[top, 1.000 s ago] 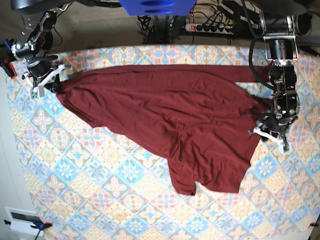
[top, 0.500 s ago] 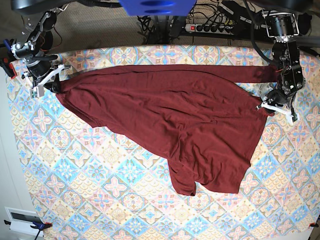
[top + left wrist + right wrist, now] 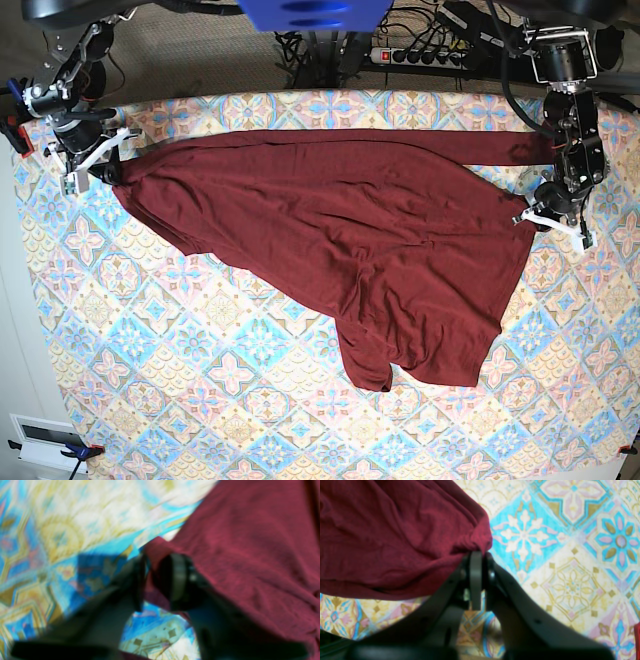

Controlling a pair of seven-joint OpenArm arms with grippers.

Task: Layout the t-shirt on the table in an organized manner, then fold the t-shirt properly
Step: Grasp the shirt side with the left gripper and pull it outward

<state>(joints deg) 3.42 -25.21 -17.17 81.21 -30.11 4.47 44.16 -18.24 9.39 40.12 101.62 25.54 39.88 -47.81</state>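
Right hand pinches the t-shirt edge; left hand (blurred close up) has cloth between its jaws over the bench

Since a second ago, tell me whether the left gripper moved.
Yes. The left gripper moved toward the table's far edge, nearer the power strip.

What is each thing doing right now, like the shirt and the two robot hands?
t-shirt: spread out but crooked and wrinkled, not folded, held at two edges.
right gripper: shut on the t-shirt's edge.
left gripper: closing on the t-shirt's edge, cloth between its jaws.
table: covered with patterned cloth, shirt lying on it.
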